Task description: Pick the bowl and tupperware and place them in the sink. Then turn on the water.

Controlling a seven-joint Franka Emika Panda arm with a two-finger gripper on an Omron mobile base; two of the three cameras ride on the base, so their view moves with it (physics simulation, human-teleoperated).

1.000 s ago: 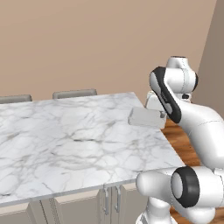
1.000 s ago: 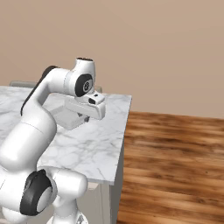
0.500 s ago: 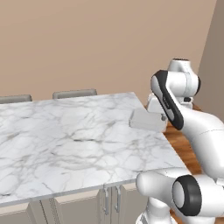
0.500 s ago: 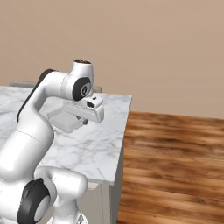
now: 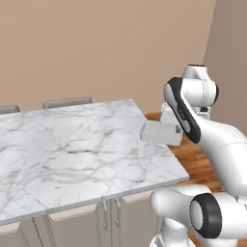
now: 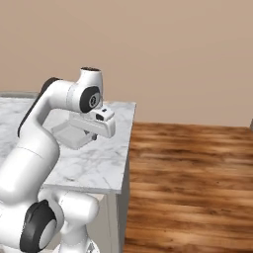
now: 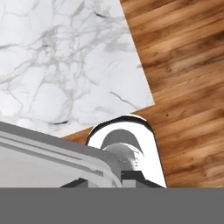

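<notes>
One flat pale-grey tupperware [image 5: 160,132] — rounded corners — clamped in the closed gripper [image 6: 85,132].

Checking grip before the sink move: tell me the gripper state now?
Gripper: shut on the tupperware, held above the counter edge.

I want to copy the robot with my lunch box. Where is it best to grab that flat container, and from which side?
By its edge, as the gripper does: shut on the rim of the tupperware, which it holds above the marble counter. The box is flat and wide, probably too wide for the jaws to span, so pinching one thin rim from above looks best.
</notes>
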